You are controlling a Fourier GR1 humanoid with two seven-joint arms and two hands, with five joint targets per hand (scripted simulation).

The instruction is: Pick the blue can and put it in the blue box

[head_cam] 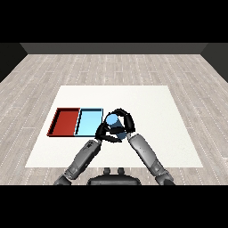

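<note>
The right robot hand [125,121] curls round the blue can [112,121], fingers arching over its top and far side, so the can is held and seems to be off the tabletop [151,111] or only just on it; which, I cannot tell. The left robot hand [104,132] sits close against the can's near-left side with its fingers bent toward it. Whether it shares the hold or only steadies the can is not clear.

The can sits just beside the right edge of the blue tray [88,121], not yet over it. That suits a short sideways carry to the left.

The tray's floor looks bare, with room for the can. Its low wall is the one edge to clear. The red tray [65,121] touches its far left side, so overshooting is a risk.
</note>
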